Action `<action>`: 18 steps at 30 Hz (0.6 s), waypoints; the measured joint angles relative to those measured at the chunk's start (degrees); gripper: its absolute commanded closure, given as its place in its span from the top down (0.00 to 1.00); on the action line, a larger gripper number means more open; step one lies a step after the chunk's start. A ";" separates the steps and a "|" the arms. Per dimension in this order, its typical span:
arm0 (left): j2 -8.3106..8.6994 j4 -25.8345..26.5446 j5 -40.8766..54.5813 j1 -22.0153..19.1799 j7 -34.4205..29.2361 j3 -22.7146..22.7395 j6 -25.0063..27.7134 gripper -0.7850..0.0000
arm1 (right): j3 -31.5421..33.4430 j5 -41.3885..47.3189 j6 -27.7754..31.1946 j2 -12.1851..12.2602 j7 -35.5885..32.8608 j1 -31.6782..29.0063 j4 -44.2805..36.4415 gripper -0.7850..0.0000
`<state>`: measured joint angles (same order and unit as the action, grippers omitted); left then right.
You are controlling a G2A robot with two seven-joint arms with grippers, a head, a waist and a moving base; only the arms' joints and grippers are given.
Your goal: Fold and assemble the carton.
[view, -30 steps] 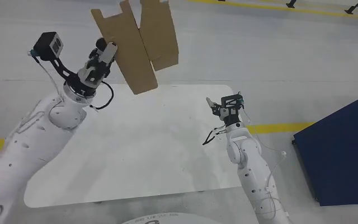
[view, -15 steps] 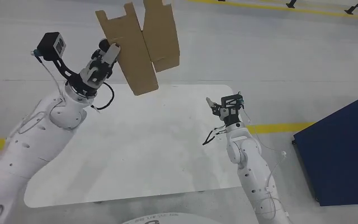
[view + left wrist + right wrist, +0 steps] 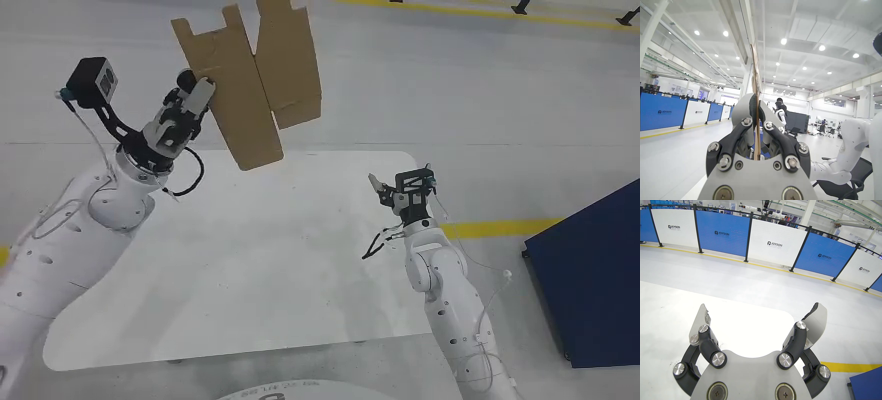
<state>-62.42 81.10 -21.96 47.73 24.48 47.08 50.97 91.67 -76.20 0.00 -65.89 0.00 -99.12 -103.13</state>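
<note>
The table (image 3: 250,290) is a white slab with rounded corners, its surface bare from the near edge to the far one. The right gripper (image 3: 400,182) hovers at the table's right edge, near the far end of that edge. In the right wrist view, this gripper (image 3: 761,308) has its fingers spread wide with nothing between them, and the table's (image 3: 738,321) far right corner lies just ahead.

Farther off, above the far left corner, the left gripper (image 3: 197,92) is raised and clamps the carton (image 3: 250,85) by its left edge. The carton is a flat brown blank held in the air. Its near end hangs just over the table's far edge, and the rest is out over the floor. Its long axis runs away from the robot and leans slightly left, with the notched flaps at the far end.

The top view shows the broad face as two panels side by side. The left wrist view shows the carton (image 3: 755,75) edge-on, as a thin strip rising from between the left gripper's (image 3: 756,106) pads, which are pressed together on it.

Open floor surrounds the table. A dark blue block (image 3: 600,270) sits to the right, well apart from the right arm.
</note>
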 measured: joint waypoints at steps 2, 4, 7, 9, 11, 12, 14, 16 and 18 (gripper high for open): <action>0.23 1.96 -6.77 0.27 0.18 2.33 -4.29 0.00 | 0.00 0.00 0.00 0.00 0.00 0.00 0.00 1.00; 0.32 3.50 -17.89 1.43 3.17 3.68 -8.14 0.00 | 0.00 0.00 0.00 0.00 0.00 0.00 0.00 1.00; 0.13 3.56 -28.44 2.39 5.62 3.85 -8.18 0.00 | 0.00 0.00 0.00 0.00 0.00 0.00 0.00 1.00; -0.12 2.89 -30.11 2.39 5.45 3.67 -7.69 0.00 | 0.00 0.00 0.00 0.00 0.00 0.00 0.00 1.00; -0.38 2.27 -29.42 1.99 3.54 3.59 -8.41 0.00 | 0.00 0.00 0.00 0.00 0.00 0.00 0.00 1.00; -0.41 2.25 -29.32 1.88 3.16 3.60 -8.57 0.00 | 0.00 0.00 0.00 0.00 0.00 0.00 0.00 1.00; -0.41 2.30 -29.31 1.85 3.15 3.61 -8.61 0.00 | 0.00 0.00 0.00 0.00 0.00 0.00 0.00 1.00; -0.40 2.31 -29.33 1.87 3.23 3.62 -8.58 0.00 | 0.00 0.00 0.00 0.00 0.00 0.00 0.00 1.00; -0.40 2.31 -29.33 1.88 3.24 3.62 -8.58 0.00 | 0.00 0.00 0.00 0.00 0.00 0.00 0.00 1.00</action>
<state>-62.82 83.41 -51.29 49.61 27.72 50.70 42.39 91.67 -76.20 0.00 -65.89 0.00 -99.12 -103.13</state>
